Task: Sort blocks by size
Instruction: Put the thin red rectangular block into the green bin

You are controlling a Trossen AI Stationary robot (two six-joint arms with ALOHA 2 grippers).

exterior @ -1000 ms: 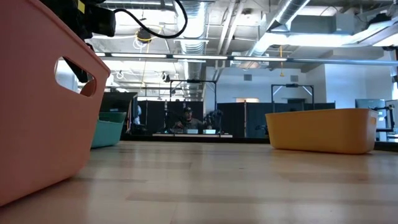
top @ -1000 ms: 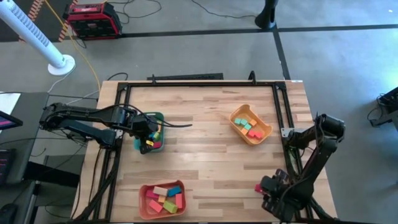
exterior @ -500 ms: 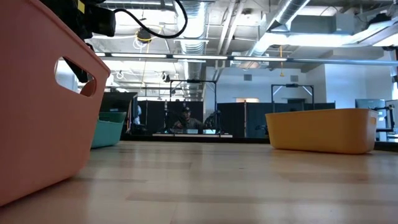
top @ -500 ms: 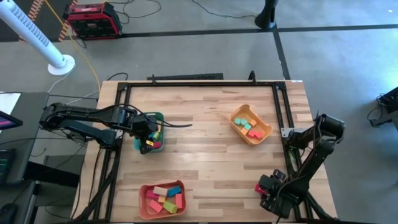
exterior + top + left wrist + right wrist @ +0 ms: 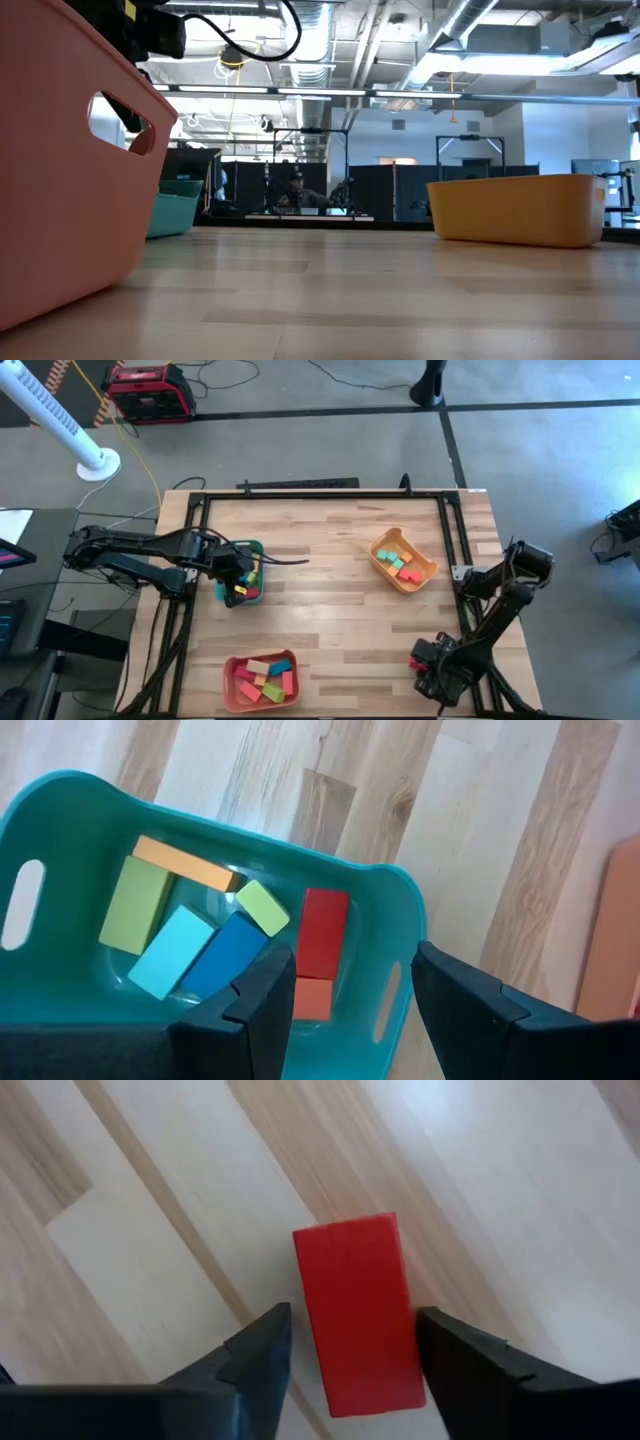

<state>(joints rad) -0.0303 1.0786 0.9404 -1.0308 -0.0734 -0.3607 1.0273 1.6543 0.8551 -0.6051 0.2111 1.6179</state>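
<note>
Overhead, pale plank table [image 5: 330, 600], grey concrete floor [image 5: 540, 450], ceiling ducts [image 5: 440, 30]

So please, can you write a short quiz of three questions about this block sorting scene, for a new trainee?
1. True or false: the red wooden block lies between the right gripper fingers.
2. Which tray is under the left gripper: A salmon, B teal plastic tray, C yellow-orange?
3. How many trays hold blocks in the high view?

Key: 1 true. 2 B. 3 three.
</note>
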